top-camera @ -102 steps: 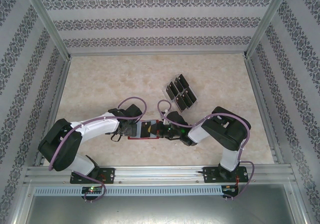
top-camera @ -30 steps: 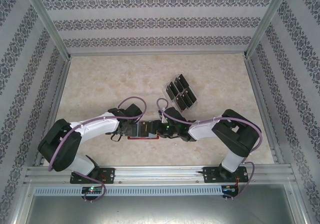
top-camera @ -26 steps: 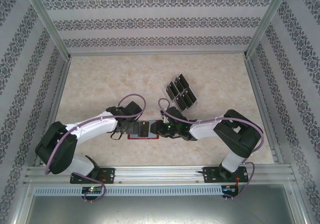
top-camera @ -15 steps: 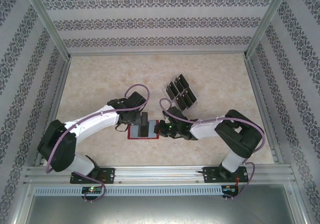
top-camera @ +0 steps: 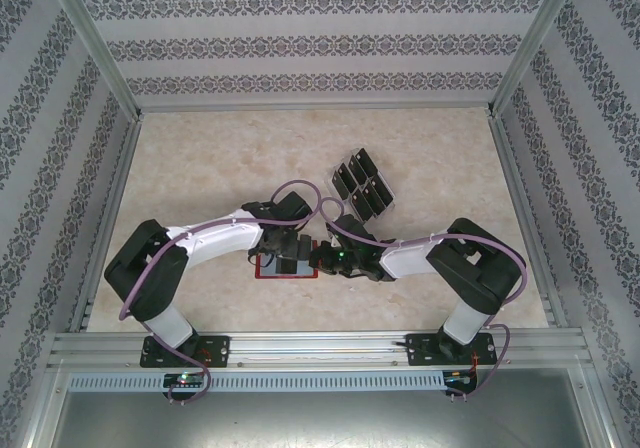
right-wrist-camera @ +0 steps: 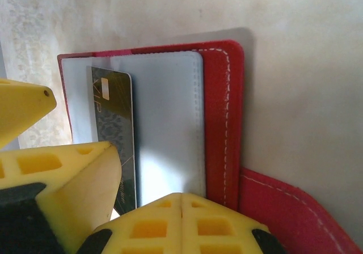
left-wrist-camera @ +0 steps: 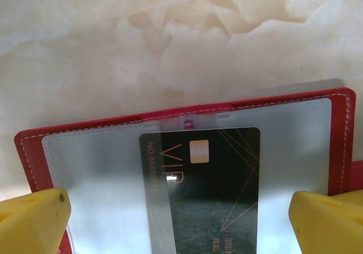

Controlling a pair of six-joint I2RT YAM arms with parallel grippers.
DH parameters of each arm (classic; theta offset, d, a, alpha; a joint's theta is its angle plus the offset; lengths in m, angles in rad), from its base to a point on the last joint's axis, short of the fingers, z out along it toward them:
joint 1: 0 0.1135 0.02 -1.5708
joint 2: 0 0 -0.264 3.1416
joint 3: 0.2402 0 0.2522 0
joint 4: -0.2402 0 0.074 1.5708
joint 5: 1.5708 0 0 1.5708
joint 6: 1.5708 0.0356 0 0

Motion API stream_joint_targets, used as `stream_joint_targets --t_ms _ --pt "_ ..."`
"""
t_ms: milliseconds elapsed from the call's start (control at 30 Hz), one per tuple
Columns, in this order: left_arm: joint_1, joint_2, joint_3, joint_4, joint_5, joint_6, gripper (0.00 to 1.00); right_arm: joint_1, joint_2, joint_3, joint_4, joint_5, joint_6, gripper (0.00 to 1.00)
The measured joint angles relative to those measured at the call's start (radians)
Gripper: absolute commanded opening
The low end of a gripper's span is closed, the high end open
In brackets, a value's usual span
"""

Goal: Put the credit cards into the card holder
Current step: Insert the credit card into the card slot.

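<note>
While left gripper (left-wrist-camera: 180,223) hangs spread wide over wallet (left-wrist-camera: 187,111), card (left-wrist-camera: 207,191) lies at clear pocket, depth unclear. Wallet flat on table (top-camera: 200,168), mid-width, nearer near edge. Card likely light, stiff, slick: pinch short edge. Right gripper (top-camera: 324,258) at wallet's right edge, closed. Spare cards (top-camera: 346,180) in rack (top-camera: 390,206) beyond.

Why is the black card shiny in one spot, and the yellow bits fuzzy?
Left wrist view: a glare spot sits on the black card, and the yellow fingers are too near, so blurry. Right wrist view: fingers blurry too, grey pocket glares white.
</note>
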Motion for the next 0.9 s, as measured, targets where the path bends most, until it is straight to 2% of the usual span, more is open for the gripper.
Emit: stream_joint_targets --t_ms 500,667,900 --pt "-0.007 0.004 0.0 -0.005 -0.028 -0.003 1.0 0.0 0.003 -0.008 0.018 0.0 0.004 0.0" --pt "-0.007 0.032 -0.001 -0.047 -0.094 -0.003 1.0 0.0 0.003 -0.009 0.024 0.0 0.004 0.0" --pt "-0.007 0.039 -0.001 -0.06 -0.13 -0.003 1.0 0.0 0.004 -0.01 0.026 0.0 0.004 0.0"
